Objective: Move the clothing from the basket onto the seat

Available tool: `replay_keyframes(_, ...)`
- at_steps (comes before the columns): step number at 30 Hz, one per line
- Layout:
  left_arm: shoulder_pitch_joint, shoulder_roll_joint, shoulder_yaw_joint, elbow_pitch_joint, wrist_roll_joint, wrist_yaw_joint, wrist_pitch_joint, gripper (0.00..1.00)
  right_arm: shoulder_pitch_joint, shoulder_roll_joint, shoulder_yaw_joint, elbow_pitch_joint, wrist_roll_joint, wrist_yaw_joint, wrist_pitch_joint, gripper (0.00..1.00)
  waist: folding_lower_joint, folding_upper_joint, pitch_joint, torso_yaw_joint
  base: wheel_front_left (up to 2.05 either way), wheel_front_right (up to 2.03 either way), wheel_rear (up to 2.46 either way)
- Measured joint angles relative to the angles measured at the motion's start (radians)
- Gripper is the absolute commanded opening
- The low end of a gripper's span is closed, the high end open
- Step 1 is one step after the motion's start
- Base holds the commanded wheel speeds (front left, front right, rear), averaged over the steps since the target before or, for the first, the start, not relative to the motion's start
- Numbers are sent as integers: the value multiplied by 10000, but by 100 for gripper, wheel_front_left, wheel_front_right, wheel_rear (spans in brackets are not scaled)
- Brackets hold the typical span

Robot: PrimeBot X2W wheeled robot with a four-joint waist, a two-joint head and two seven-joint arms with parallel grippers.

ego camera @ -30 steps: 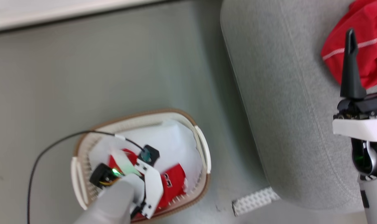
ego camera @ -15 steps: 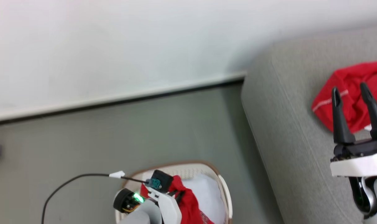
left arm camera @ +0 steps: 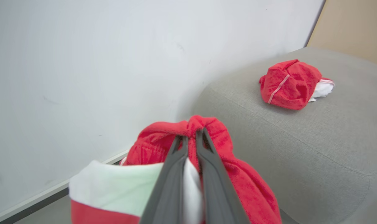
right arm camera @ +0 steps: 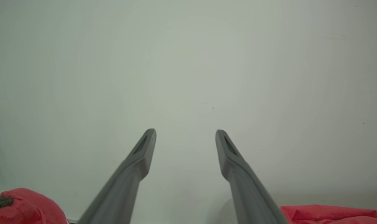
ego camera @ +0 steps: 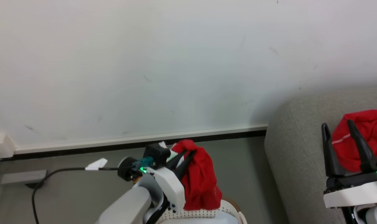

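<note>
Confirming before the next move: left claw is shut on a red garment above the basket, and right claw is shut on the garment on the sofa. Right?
No. The right claw is open and empty, as the right wrist view shows. The left claw is shut on a red garment above the basket; another garment lies on the sofa.

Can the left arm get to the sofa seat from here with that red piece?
Probably yes. The left gripper is shut on the red garment, hanging above the basket, and nothing stands between it and the sofa, whose near cushion is bare. The right gripper, open, sits farther along.
</note>
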Motion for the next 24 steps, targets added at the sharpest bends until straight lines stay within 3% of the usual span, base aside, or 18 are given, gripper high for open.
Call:
replay_keyframes(9, -61, 978, 591, -3223, -196, 907, 759, 0, 512, 276, 305, -2, 161, 0, 0, 100, 1, 0, -432, 112, 0, 0, 0)
replay_keyframes(17, 33, 1467, 805, -5037, -265, 1509, 1432, 0, 643, 192, 819, -157, 261, 0, 0, 100, 3, 0, -386, 62, 0, 0, 0)
replay_keyframes(20, 50, 1501, 736, -5379, -263, 1563, 1615, 0, 663, 36, 1549, -594, 679, 0, -2, 100, 3, 0, -356, 147, 0, 0, 0)
replay_keyframes(24, 0, 1494, 581, -5519, -261, 1547, 1797, 0, 903, -698, 3221, -755, 989, 0, 0, 100, 3, 0, -282, 308, 0, 0, 0)
